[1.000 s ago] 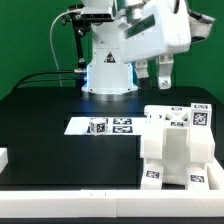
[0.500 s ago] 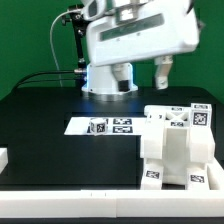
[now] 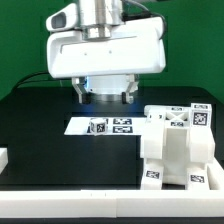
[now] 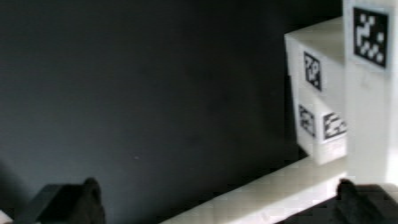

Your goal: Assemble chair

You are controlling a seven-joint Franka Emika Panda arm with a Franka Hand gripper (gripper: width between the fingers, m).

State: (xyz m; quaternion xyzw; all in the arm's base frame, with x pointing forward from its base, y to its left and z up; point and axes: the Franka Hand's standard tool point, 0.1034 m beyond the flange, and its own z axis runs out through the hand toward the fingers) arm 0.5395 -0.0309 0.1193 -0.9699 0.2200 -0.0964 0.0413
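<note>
The white chair parts (image 3: 176,146) stand bunched together at the exterior view's right, with marker tags on their faces. My gripper (image 3: 104,95) hangs above the table's back middle, well apart from them, open and empty. Its two dark fingers (image 3: 80,92) show under the big white hand. In the wrist view the fingertips (image 4: 71,205) stand wide apart around my gripper (image 4: 222,207), with nothing between them. A white tagged part (image 4: 334,90) shows there over the black table (image 4: 143,90).
The marker board (image 3: 120,126) lies flat on the black table (image 3: 50,115) below the hand. A small white piece (image 3: 3,157) sits at the exterior view's left edge. A white rim (image 3: 90,205) bounds the table's front and shows in the wrist view (image 4: 267,195).
The arm has swung from the exterior view's upper right to its top middle, and the hand now looks larger. The chair parts have not moved.
</note>
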